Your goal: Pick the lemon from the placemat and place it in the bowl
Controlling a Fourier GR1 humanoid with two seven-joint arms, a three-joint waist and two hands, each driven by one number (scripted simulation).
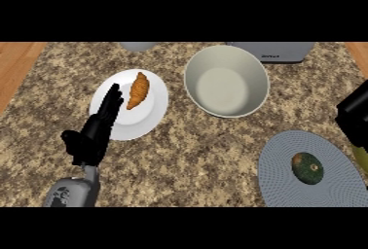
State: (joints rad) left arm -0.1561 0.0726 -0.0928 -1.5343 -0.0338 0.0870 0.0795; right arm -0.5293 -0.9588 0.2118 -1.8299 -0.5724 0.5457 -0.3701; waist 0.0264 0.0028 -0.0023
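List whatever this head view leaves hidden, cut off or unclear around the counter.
- Right hand: only a black block shows at the right edge; its fingers cannot be made out.
- Yellow-green sliver just below it: cut by the right edge, so what it is stays unclear.
- White plate: its left rim is covered by the open left hand.
- Grey appliance and grey round object: cut by the top edge.

A kitchen is showing here: a speckled granite counter (215,141) is carrying a large bowl (226,80), with a croissant (138,90) on a plate (147,114) left of the bowl and a grey appliance (277,51) behind it.
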